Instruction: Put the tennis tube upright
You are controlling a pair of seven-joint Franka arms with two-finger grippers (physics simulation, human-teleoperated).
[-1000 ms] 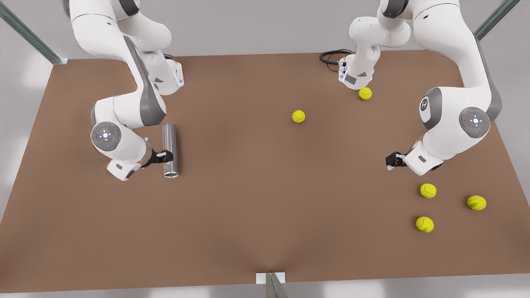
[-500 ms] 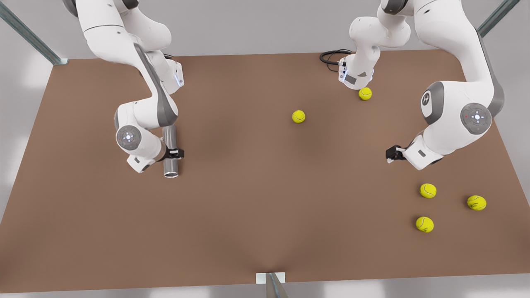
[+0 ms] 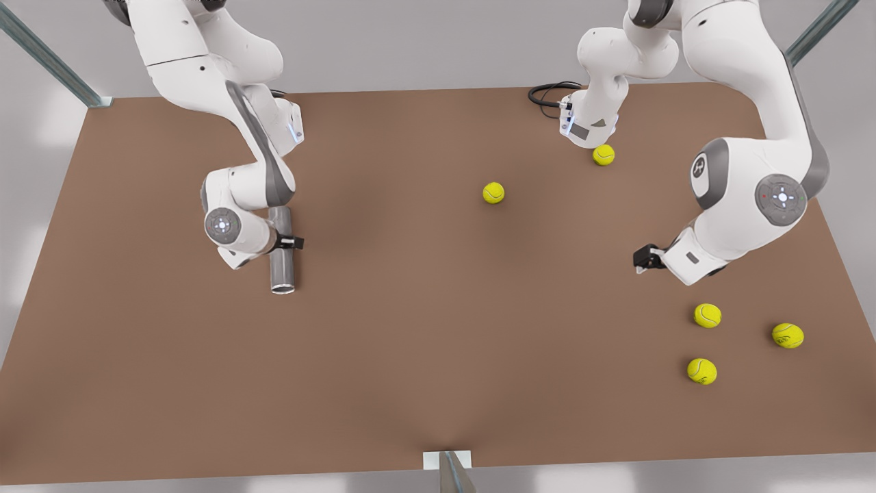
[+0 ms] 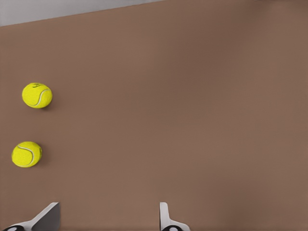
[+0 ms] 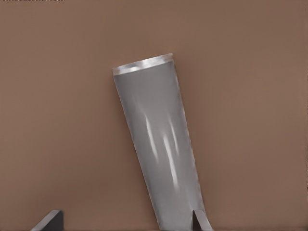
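The tennis tube (image 3: 282, 271) is a shiny grey cylinder lying flat on the brown table (image 3: 410, 329) at the front view's left, its hollow end toward the near edge. My right gripper (image 3: 289, 242) is low over the tube's middle. In the right wrist view the tennis tube (image 5: 156, 144) runs between the spread fingers of the right gripper (image 5: 125, 220), close against one fingertip (image 5: 199, 219); the gripper is open. My left gripper (image 3: 641, 259) waits at the front view's right, above the table. The left gripper (image 4: 106, 221) is open with nothing between its fingers.
Two tennis balls (image 3: 493, 193) (image 3: 603, 155) lie toward the back of the table. Three more balls (image 3: 707, 315) (image 3: 702, 370) (image 3: 788, 335) lie at the front view's right. A black cable (image 3: 547, 96) loops at the back edge.
My right arm has swung toward the tube, bringing its gripper from beside the tube to astride its middle. The left gripper has drifted slightly. The tube has not moved.
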